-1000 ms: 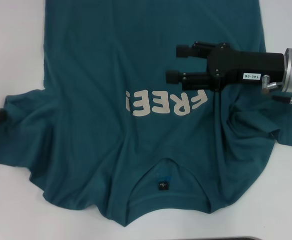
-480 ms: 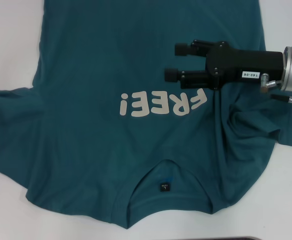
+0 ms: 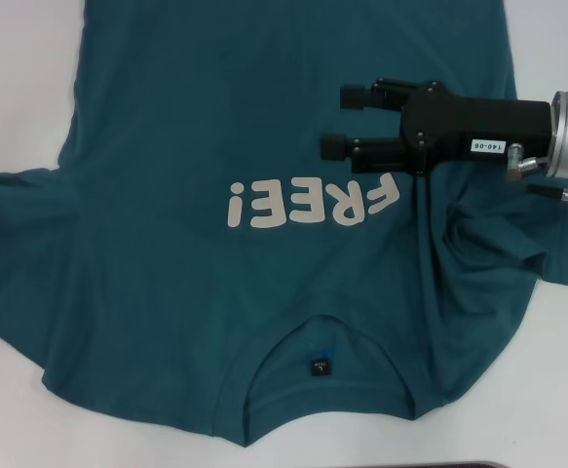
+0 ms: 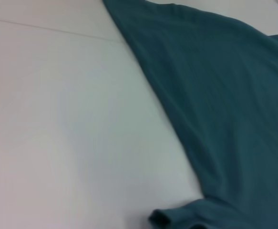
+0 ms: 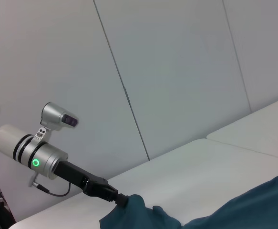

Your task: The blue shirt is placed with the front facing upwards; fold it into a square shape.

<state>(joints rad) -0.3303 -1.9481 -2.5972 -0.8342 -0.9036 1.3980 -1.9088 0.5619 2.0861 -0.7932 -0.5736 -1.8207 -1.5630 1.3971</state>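
Teal shirt (image 3: 264,146) is lying soft and limp; you are holding its left sleeve in your left gripper (image 5: 122,199), right gripper (image 3: 337,122) hovering open.

My shirt (image 3: 264,146) lies flat on the table (image 3: 20,88), with its neck hole near me and its word in the middle. My right gripper (image 3: 337,122) hangs over the shirt's right side, just behind the word. My left gripper (image 5: 122,200) touches the left sleeve's edge.
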